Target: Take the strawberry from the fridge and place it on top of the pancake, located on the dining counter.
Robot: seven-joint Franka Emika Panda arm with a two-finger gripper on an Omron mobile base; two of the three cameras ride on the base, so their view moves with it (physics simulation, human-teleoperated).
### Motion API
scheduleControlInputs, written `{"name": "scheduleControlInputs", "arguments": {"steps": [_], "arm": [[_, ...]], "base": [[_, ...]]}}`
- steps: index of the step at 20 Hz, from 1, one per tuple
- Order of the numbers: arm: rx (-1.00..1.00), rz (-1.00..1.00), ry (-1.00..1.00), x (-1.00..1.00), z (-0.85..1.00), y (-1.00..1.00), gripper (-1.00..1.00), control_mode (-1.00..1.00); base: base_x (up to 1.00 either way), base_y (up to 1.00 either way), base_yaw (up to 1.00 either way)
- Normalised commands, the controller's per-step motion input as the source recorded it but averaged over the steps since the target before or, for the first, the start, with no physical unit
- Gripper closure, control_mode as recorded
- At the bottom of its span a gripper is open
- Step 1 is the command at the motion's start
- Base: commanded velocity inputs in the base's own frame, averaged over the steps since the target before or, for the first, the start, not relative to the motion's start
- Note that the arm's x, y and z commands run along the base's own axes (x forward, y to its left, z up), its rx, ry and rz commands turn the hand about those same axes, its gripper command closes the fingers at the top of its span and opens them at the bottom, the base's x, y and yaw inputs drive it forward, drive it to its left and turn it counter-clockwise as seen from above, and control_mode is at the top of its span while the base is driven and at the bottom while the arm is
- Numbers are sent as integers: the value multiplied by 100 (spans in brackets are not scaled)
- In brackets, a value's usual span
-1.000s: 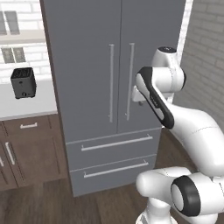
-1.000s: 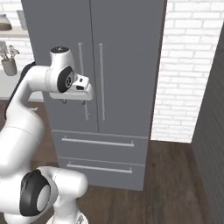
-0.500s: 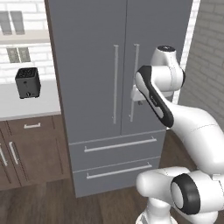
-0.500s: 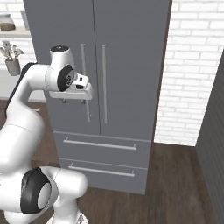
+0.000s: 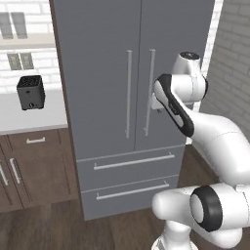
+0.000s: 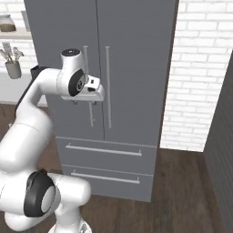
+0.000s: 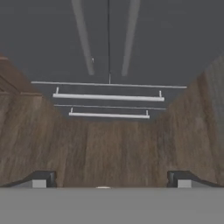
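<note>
With both doors of the tall matte grey French-door fridge (image 5: 132,97) shut, the white arm's two-finger gripper (image 6: 91,101), jaws wide and empty, hovers near the long silver bar handles (image 5: 149,92), so grasping one likely comes next.

The fridge (image 5: 112,97) — tall, matte grey — stands shut, both doors closed, two drawers below

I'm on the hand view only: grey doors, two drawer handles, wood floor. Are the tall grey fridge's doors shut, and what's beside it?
Observer: Both doors of the tall matte grey fridge are shut; the seam runs unbroken between the long silver bar handles.
Operator: Where's my gripper?
Observer: The open two-finger gripper hangs in front of the handles, holding nothing.
Operator: What's to the left?
Observer: A white wall counter with a small black boxy appliance on it.
</note>
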Motion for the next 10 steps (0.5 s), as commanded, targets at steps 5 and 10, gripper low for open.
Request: {"name": "scheduleControlInputs", "arguments": {"steps": [5, 10], "arm": [[0, 0, -27, 97, -24, -6, -100, -100], [0, 0, -33, 99, -40, -7, -100, -100]], "base": [[0, 0, 0], [0, 0, 0]]}}
